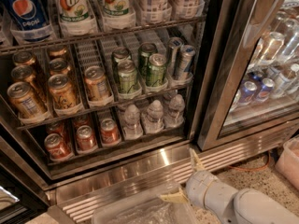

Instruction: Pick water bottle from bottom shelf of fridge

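Three small clear water bottles (154,116) with white caps stand side by side at the right of the bottom shelf (117,149) of the fridge (140,178), whose left door is open. Red cans (86,137) fill the lanes to their left. My gripper (183,179) is low in front of the steel base grille, below and right of the bottles and apart from them. It is open and empty, with one yellowish finger (195,161) pointing up towards the fridge and the other pointing left.
The rack above holds orange cans (60,91) and green cans (127,76); large soda bottles (71,3) stand higher up. A shut glass door (266,78) with drinks behind it is at the right. A clear plastic bin (140,212) lies on the floor by my arm.
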